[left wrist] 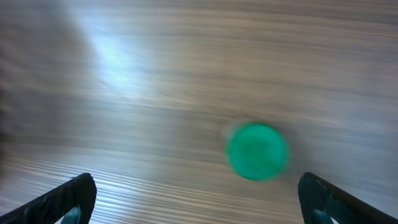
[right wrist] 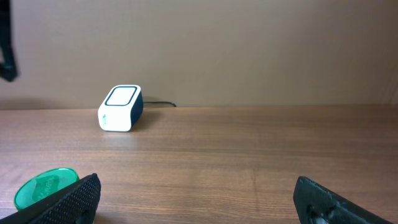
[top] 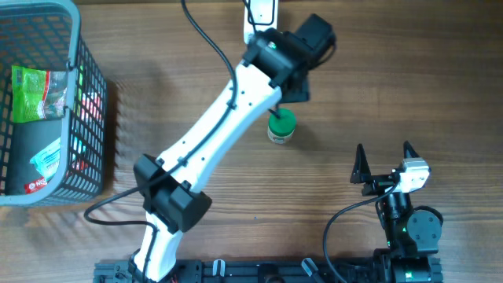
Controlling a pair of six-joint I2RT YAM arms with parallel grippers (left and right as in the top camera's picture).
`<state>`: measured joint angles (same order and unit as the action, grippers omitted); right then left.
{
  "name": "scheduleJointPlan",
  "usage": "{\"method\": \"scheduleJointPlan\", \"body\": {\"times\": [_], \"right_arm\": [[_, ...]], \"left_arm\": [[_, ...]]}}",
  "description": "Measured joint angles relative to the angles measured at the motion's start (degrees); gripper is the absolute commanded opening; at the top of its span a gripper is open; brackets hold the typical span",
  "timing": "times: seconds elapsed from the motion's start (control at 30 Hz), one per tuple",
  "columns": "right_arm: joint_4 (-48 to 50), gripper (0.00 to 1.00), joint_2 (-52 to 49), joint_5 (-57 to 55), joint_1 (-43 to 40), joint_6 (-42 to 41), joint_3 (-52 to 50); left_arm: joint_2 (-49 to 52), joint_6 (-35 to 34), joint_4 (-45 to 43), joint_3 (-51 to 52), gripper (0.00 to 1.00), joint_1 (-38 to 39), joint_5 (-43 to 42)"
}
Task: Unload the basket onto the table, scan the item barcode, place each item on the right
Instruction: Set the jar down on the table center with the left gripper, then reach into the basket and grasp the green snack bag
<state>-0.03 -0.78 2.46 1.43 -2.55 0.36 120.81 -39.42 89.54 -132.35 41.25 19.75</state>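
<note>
While the green-lidded jar (top: 281, 126) stands upright on the wooden table (top: 409, 71), a grey wire basket (top: 93, 94) holding a green packet (top: 35, 93) sits well to its left. The left gripper (left wrist: 196, 202) moves high above the table, its fingers spread wide and pinching nothing, though its own view is blurred. Beyond the jar sits the white barcode scanner (right wrist: 121, 109). Well to the right of the jar, the right gripper (top: 385, 167) is also spread wide and empty.
</note>
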Motion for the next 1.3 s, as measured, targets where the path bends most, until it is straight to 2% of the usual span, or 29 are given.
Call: {"method": "scheduleJointPlan", "body": {"times": [0.17, 0.37, 0.47, 0.53, 0.57, 0.7, 0.87, 1.17, 1.3], "right_arm": [[0.00, 0.99, 0.00, 0.00, 0.00, 0.00, 0.00], [0.00, 1.00, 0.00, 0.00, 0.00, 0.00, 0.00], [0.00, 1.00, 0.00, 0.00, 0.00, 0.00, 0.00], [0.00, 1.00, 0.00, 0.00, 0.00, 0.00, 0.00], [0.00, 1.00, 0.00, 0.00, 0.00, 0.00, 0.00], [0.00, 1.00, 0.00, 0.00, 0.00, 0.00, 0.00], [0.00, 1.00, 0.00, 0.00, 0.00, 0.00, 0.00], [0.00, 1.00, 0.00, 0.00, 0.00, 0.00, 0.00], [0.00, 1.00, 0.00, 0.00, 0.00, 0.00, 0.00]], "left_arm": [[-5.81, 2.27, 0.26, 0.42, 1.00, -11.78, 2.38], [-23.52, 1.16, -2.73, 0.31, 1.00, -31.28, 1.90], [-31.36, -0.39, -2.58, -0.70, 1.00, -44.41, -0.07], [-32.72, -0.83, -1.79, -1.11, 1.00, -51.25, -2.69], [-32.76, -1.29, -0.96, -1.16, 1.00, -57.16, -5.01], [-28.22, -3.45, -0.20, 2.51, 0.97, -68.37, -12.37], [-22.14, -7.08, -6.99, 13.29, 0.98, -74.01, -15.52], [-20.20, -13.90, -32.72, 34.80, 1.00, -74.38, -16.83], [-17.29, -16.26, -39.34, 39.47, 1.00, -74.38, -16.17]]}}
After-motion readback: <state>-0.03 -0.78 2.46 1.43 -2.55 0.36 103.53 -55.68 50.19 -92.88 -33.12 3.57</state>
